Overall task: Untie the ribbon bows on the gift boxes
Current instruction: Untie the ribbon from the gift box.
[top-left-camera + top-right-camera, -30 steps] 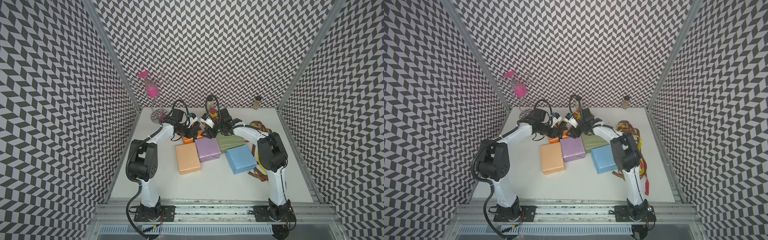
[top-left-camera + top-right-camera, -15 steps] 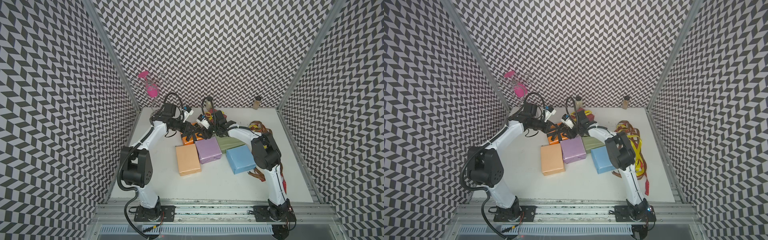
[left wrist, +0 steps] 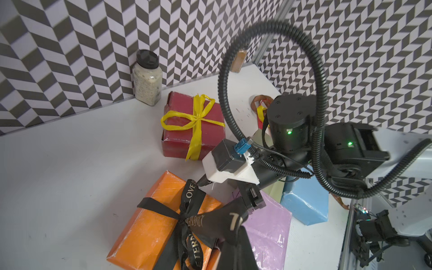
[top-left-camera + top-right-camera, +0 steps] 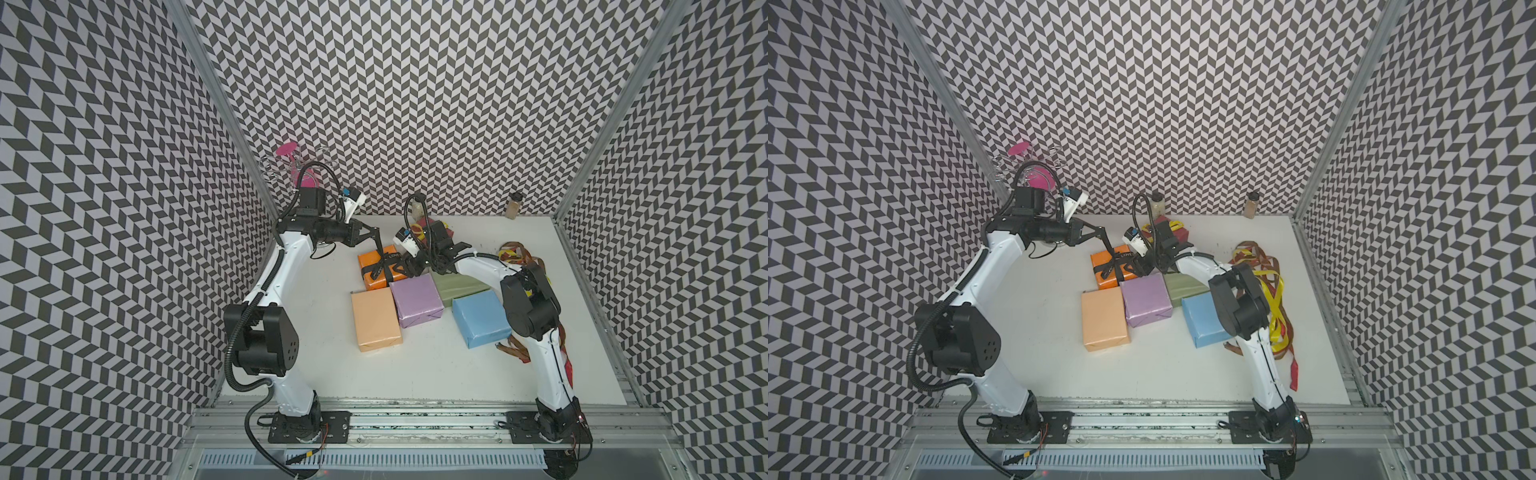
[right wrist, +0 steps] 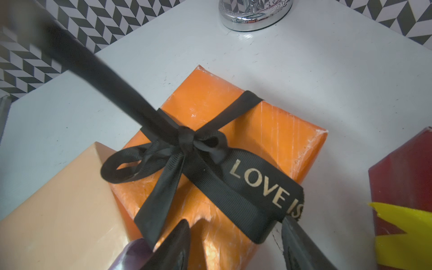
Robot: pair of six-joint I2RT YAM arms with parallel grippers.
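The orange gift box (image 4: 371, 261) (image 5: 210, 100) lies at the back of the cluster with a black lettered ribbon bow (image 5: 187, 138) (image 3: 184, 217) knotted on top. My left gripper (image 4: 377, 237) (image 3: 233, 231) is shut on one tail of that ribbon, which runs taut up from the knot. My right gripper (image 4: 409, 268) (image 5: 236, 243) stands open, its fingers astride the orange box's near end, with the "LOVE IS" tail lying between them. Behind, a dark red box (image 3: 182, 140) carries a tied yellow bow (image 3: 196, 119). The peach (image 4: 376, 320), lilac (image 4: 415, 299), sage (image 4: 455, 286) and blue (image 4: 480, 318) boxes are bare.
Loose yellow, brown and red ribbons (image 4: 1266, 282) lie in a heap on the right of the table. Two spice jars (image 4: 1156, 203) (image 4: 514, 205) stand against the back wall. A wire glass rack with a pink piece (image 4: 291, 166) fills the back left corner.
My left arm has drawn back to the left and upward, pulling the black tail taut. My right gripper has barely moved at the orange box's end.
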